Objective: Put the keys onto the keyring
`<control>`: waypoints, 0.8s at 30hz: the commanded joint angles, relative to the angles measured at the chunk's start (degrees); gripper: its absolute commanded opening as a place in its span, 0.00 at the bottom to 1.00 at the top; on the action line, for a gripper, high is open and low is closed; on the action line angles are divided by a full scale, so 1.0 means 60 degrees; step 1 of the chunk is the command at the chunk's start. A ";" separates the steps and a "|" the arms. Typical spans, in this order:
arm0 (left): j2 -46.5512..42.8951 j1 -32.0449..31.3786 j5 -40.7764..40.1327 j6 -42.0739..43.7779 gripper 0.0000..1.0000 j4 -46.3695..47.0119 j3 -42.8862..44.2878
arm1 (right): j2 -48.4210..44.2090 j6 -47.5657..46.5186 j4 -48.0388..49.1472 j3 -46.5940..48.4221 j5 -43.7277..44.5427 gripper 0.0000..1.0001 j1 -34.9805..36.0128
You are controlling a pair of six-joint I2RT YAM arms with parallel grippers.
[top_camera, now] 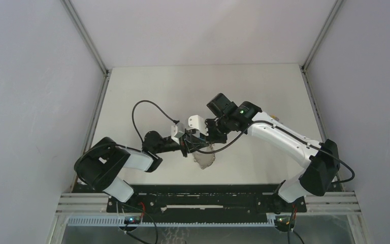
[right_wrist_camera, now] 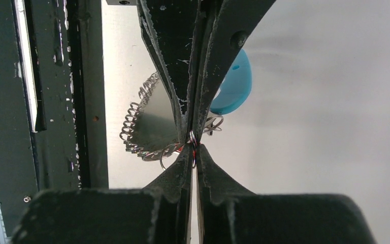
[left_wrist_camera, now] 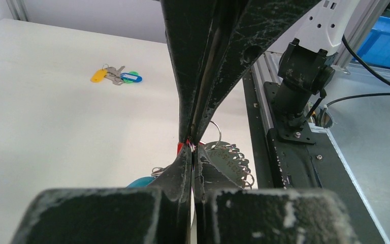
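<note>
Left fingers (left_wrist_camera: 175,173) and right fingers (right_wrist_camera: 177,170) are being pressed shut, tip to tip, on a small ring (right_wrist_camera: 192,144) at frame centre, beside the red key (left_wrist_camera: 181,148). The keyring (right_wrist_camera: 141,133) is hanging beside them. Two keys (left_wrist_camera: 116,76) are lying at the bench's (top_camera: 264,91) right side. If the ring is pulled unevenly, it could be dropped.

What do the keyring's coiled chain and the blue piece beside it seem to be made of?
The keyring's chain looks like metal wire: silvery and thin, with bright glints along its loops. The blue piece looks like plastic: even, saturated colour, a smooth, softly glossy face, rounded edges and a small hole. Sight alone cannot confirm either.
</note>
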 commanded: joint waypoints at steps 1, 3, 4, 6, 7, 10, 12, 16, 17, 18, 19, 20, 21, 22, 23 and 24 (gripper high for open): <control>-0.0402 0.0035 -0.0264 0.0180 0.00 0.0334 0.0086 | -0.0467 0.0406 0.0493 0.0134 0.0201 0.04 -0.0052; -0.0572 0.0074 -0.0403 0.0255 0.00 0.0337 -0.0042 | -0.0847 0.0618 0.0704 -0.0214 0.0210 0.14 -0.0291; -0.0662 0.0089 -0.0468 0.0268 0.00 0.0334 -0.0101 | -0.1055 0.0765 0.0879 -0.0406 0.0218 0.19 -0.0463; -0.0790 0.0111 -0.0574 0.0294 0.00 0.0341 -0.0183 | -0.1551 0.0935 0.1374 -0.0998 0.0153 0.26 -0.0684; -0.0852 0.0124 -0.0608 0.0284 0.00 0.0358 -0.0203 | -0.1753 0.0989 0.1550 -0.1211 0.0091 0.28 -0.0765; -0.1002 0.0126 -0.0608 0.0287 0.00 0.0377 -0.0219 | -0.2138 0.1133 0.1903 -0.1687 -0.0159 0.30 -0.0949; -0.1071 0.0126 -0.0580 0.0301 0.00 0.0378 -0.0224 | -0.2307 0.1126 0.2095 -0.1887 -0.0511 0.30 -0.1127; -0.1140 0.0126 -0.0395 0.0309 0.00 0.0386 -0.0204 | -0.2687 0.0742 0.2669 -0.2318 -0.1788 0.30 -0.1629; -0.1126 0.0126 -0.0343 0.0308 0.00 0.0380 -0.0198 | -0.2781 0.0634 0.2831 -0.2420 -0.2146 0.30 -0.1784; -0.1112 0.0126 -0.0297 0.0310 0.00 0.0378 -0.0192 | -0.2859 0.0551 0.2994 -0.2530 -0.2519 0.30 -0.1988; -0.1101 0.0126 -0.0274 0.0312 0.00 0.0379 -0.0171 | -0.2913 0.0471 0.3123 -0.2582 -0.2836 0.31 -0.2122; -0.1076 0.0126 -0.0225 0.0306 0.00 0.0378 -0.0155 | -0.2927 0.0431 0.3227 -0.2596 -0.3083 0.31 -0.2213; -0.1058 0.0126 -0.0202 0.0302 0.00 0.0378 -0.0146 | -0.2921 0.0386 0.3315 -0.2597 -0.3324 0.31 -0.2285; -0.1042 0.0126 -0.0176 0.0301 0.00 0.0378 -0.0139 | -0.2908 0.0285 0.3375 -0.2598 -0.3550 0.32 -0.2331; -0.1034 0.0126 -0.0167 0.0292 0.00 0.0378 -0.0122 | -0.2869 0.0187 0.3438 -0.2596 -0.3762 0.32 -0.2342; -0.1011 0.0126 -0.0140 0.0291 0.00 0.0378 -0.0103 | -0.2811 0.0123 0.3541 -0.2601 -0.3995 0.33 -0.2343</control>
